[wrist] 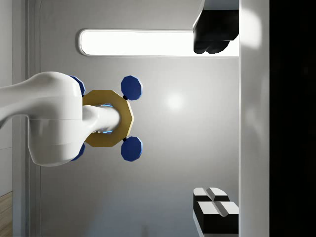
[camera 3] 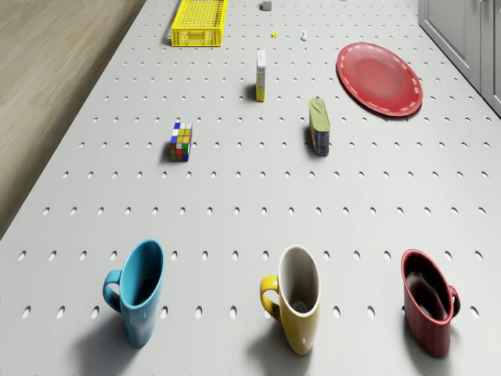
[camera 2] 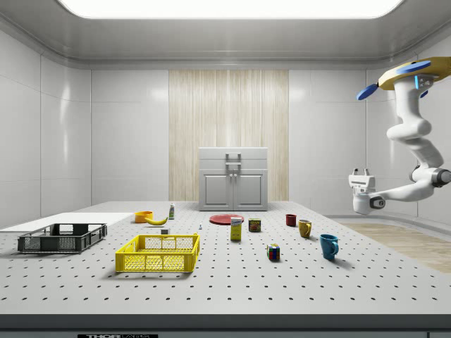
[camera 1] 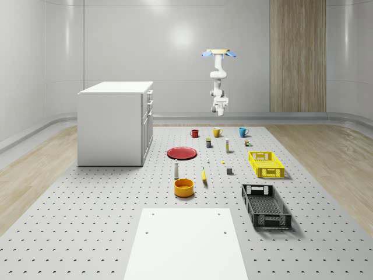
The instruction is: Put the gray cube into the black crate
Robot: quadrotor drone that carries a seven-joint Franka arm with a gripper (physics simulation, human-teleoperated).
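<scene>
Nothing in the gripper (camera 2: 362,171), fingers apart; hovering high beyond the mugs, approach step. Gray cube (camera 1: 229,171) beside yellow crate (camera 1: 266,164); black crate (camera 1: 266,206) nearer. Next: descending over the cube

Perforated gray table (camera 1: 87,221) carries 3 mugs, 2 crates, plate, bowl, banana, gray cube (camera 1: 229,171)
</scene>
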